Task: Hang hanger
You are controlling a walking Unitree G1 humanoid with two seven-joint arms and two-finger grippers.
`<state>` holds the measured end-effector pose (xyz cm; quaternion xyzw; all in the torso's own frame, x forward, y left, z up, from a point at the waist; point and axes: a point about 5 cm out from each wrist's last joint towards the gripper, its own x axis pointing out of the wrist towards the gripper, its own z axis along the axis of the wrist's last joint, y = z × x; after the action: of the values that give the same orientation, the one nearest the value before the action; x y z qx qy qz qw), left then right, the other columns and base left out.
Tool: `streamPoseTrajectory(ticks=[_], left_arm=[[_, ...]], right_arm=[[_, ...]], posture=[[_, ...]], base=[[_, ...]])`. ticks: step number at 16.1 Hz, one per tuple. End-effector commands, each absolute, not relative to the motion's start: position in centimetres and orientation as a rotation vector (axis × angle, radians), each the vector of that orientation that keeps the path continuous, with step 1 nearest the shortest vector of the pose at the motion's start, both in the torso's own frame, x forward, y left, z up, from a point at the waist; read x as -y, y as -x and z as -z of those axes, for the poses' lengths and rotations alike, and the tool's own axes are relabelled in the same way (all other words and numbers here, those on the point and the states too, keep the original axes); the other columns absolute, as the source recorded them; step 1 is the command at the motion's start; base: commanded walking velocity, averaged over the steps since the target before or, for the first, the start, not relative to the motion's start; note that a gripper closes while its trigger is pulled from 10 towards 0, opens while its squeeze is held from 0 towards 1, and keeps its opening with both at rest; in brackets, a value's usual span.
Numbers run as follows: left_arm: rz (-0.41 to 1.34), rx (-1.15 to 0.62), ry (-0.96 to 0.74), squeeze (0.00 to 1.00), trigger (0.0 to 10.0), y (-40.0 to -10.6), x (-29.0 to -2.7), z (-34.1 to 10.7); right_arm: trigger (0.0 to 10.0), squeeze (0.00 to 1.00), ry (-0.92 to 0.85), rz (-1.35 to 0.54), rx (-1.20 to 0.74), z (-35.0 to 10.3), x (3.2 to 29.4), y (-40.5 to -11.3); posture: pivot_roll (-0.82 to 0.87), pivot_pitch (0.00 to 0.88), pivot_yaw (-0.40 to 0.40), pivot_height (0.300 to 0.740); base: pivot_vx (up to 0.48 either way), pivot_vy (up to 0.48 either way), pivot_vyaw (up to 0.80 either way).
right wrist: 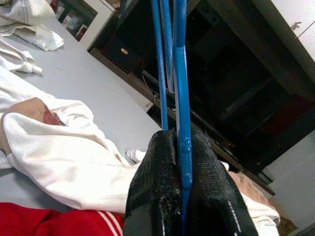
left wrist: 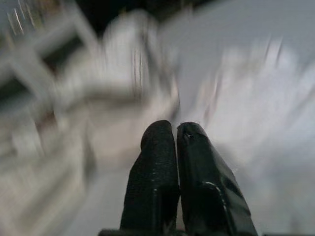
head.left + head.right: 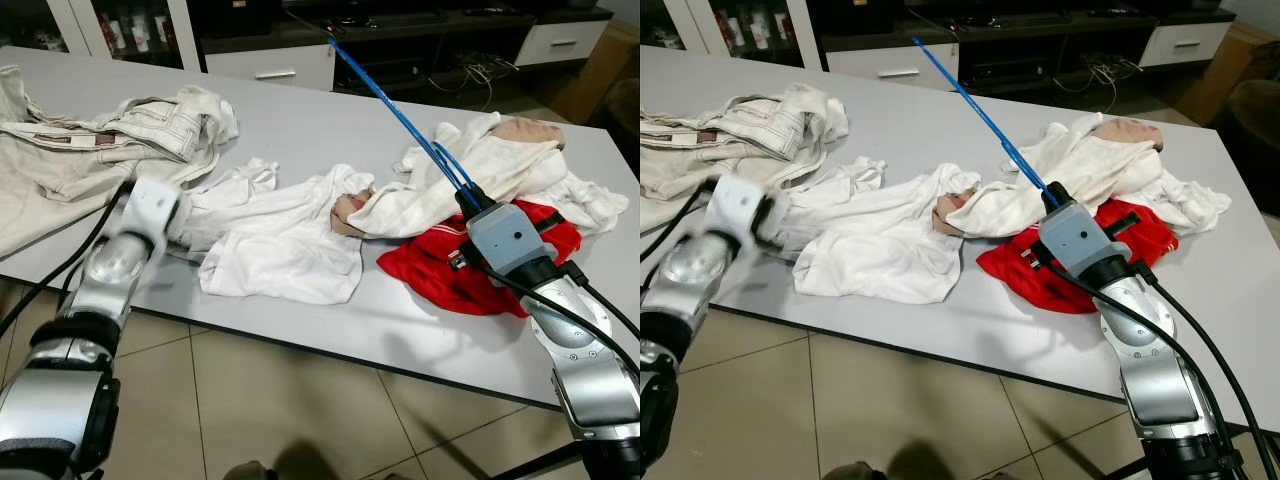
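Observation:
A thin blue hanger [image 3: 400, 115] slants up and away over the table, its lower end pinched in my right gripper [image 3: 466, 194], which is shut on it above a red garment [image 3: 470, 262]. In the right wrist view the blue hanger [image 1: 176, 64] runs out from between the fingertips [image 1: 152, 157]. My left gripper [image 2: 175, 129] is shut with nothing in it; its arm [image 3: 140, 225] is over the table's near left part, beside a white shirt [image 3: 285, 240], and the view is blurred.
The grey table [image 3: 330, 110] carries beige trousers [image 3: 110, 135] at the left and a heap of white and pink clothes [image 3: 500, 165] at the right. Beyond it stand a dark TV cabinet [image 3: 400, 45] and white drawers [image 3: 275, 65]. Tiled floor [image 3: 300, 410] lies below.

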<state>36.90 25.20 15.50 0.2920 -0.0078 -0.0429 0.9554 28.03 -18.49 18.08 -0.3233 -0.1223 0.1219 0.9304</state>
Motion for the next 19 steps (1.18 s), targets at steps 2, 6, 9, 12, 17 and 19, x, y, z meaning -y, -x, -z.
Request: streamPoseTrajectory(ticks=[2, 6, 9, 12, 17, 19], left_arm=[[0.030, 0.186, -0.649, 0.00, 10.0, -37.6, -25.0, -18.9], [0.021, 0.253, -0.513, 0.00, 10.0, -37.9, -25.1, -20.7], [0.298, 0.116, -0.515, 0.00, 10.0, -37.7, -21.5, -16.8], [0.597, -0.028, -0.452, 0.00, 10.0, -36.5, -17.4, -12.7], [0.811, -0.235, -0.508, 0.00, 10.0, -34.7, -16.0, -9.1], [0.867, -0.361, -0.549, 0.00, 10.0, -33.8, -16.6, -7.5]], right_arm=[[10.0, 0.00, 0.671, -0.245, 0.263, -18.3, 18.5, -28.0], [10.0, 0.00, 0.671, -0.243, 0.261, -18.3, 18.5, -28.2], [10.0, 0.00, 0.664, -0.250, 0.270, -18.3, 18.1, -28.5], [10.0, 0.00, 0.658, -0.250, 0.275, -18.3, 17.8, -28.5], [10.0, 0.00, 0.660, -0.238, 0.270, -18.3, 18.1, -28.3], [10.0, 0.00, 0.660, -0.235, 0.269, -18.2, 18.2, -28.3]], posture=[[-0.02, 0.007, 0.002, 0.723], [-0.01, 0.002, -0.003, 0.723], [-0.01, 0.000, -0.001, 0.723], [-0.01, 0.000, 0.004, 0.723], [-0.02, 0.001, 0.010, 0.723], [-0.01, 0.000, 0.010, 0.723]], base=[[0.000, 0.000, 0.00], [0.000, 0.000, 0.00], [0.000, 0.000, 0.00], [0.000, 0.000, 0.00], [0.000, 0.000, 0.00], [0.000, 0.000, 0.00]])
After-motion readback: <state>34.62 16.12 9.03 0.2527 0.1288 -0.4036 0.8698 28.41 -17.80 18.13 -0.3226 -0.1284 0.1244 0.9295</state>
